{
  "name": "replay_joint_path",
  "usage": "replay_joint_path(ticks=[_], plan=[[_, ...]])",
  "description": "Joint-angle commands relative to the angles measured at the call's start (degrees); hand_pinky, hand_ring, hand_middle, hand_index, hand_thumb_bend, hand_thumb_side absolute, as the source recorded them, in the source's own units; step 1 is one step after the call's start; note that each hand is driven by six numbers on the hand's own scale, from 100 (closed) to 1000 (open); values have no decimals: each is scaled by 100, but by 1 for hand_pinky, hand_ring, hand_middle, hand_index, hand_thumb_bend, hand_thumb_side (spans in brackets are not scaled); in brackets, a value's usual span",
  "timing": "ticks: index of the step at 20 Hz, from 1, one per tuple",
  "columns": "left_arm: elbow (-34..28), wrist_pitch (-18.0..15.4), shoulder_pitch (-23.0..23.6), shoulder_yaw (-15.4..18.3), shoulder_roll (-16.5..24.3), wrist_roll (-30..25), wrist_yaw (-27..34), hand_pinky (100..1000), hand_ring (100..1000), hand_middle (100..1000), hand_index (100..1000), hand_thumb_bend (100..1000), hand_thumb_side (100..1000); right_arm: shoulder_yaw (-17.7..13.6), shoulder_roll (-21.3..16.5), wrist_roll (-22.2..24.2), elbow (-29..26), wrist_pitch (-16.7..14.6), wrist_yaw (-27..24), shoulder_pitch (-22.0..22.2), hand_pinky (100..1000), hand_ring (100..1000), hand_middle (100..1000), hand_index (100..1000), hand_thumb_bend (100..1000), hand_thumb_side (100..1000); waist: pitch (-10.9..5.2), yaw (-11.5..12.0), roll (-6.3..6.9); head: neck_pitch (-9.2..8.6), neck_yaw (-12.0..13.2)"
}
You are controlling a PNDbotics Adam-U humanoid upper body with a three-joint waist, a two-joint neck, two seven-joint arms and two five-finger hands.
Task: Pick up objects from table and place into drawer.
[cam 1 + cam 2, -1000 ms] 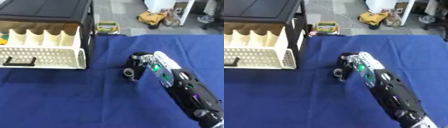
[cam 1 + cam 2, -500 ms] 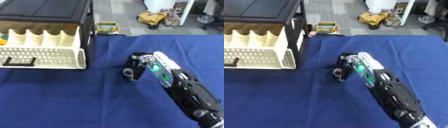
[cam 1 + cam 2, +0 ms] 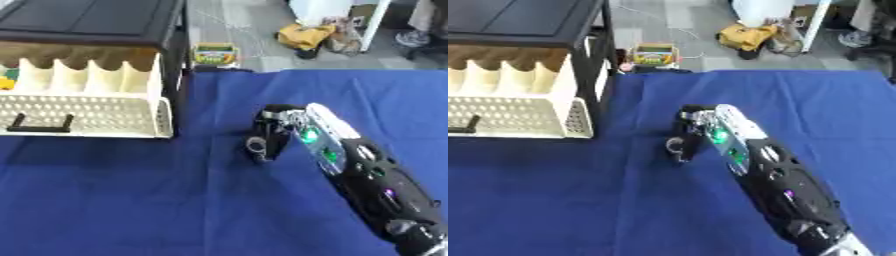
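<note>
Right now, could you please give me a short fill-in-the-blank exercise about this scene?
1. The table is covered by a ____ cloth.
2. The cream drawer of the black cabinet stands ____.
3. The hand on the cloth is the robot's ____ hand.

Missing words: blue; open; right

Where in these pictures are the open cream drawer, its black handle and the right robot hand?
Open cream drawer (image 3: 96,116): left eye view, on its perforated front wall.
Black handle (image 3: 39,123): left eye view, on the middle of the bar.
Right robot hand (image 3: 273,131): left eye view, on the curled fingers above the blue cloth.
</note>
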Motion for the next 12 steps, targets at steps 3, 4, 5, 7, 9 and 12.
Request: replay_joint_path(ticks=[3, 4, 5, 7, 9, 12], plan=[[-69, -3, -46, 44, 99, -7, -28, 100, 100, 100, 681, 100, 728, 18, -16, -38, 51, 45, 66, -73, 399, 621, 569, 717, 445, 100, -80, 4, 13, -79, 4], [-69, -2, -47, 45, 99, -5, -27, 100, 100, 100, 681, 100, 728, 18, -13, -48, 55, 51, 71, -79, 398, 620, 567, 716, 443, 100, -82, 4, 11, -78, 5], [-69, -1, -46, 45, 100, -5, -27, 100, 100, 100, 681, 100, 728, 17, -11, -59, 59, 56, 75, -84, 393, 616, 559, 710, 434, 100, -83, 4, 10, -79, 8], [-69, 3, -40, 45, 98, -7, -28, 100, 100, 100, 681, 100, 729, 13, -7, -92, 61, 73, 89, -92, 387, 611, 554, 702, 424, 100, -86, 5, 7, -81, 9], [-69, 7, -35, 46, 95, -9, -27, 100, 100, 100, 680, 100, 729, 11, -4, -124, 63, 93, 102, -102, 382, 607, 549, 696, 412, 100, -89, 3, 4, -83, 8], [-69, 11, -32, 47, 94, -13, -26, 100, 100, 100, 680, 100, 730, 14, 6, -159, 67, 112, 116, -114, 378, 603, 546, 691, 390, 100, -94, -2, 1, -86, 8]])
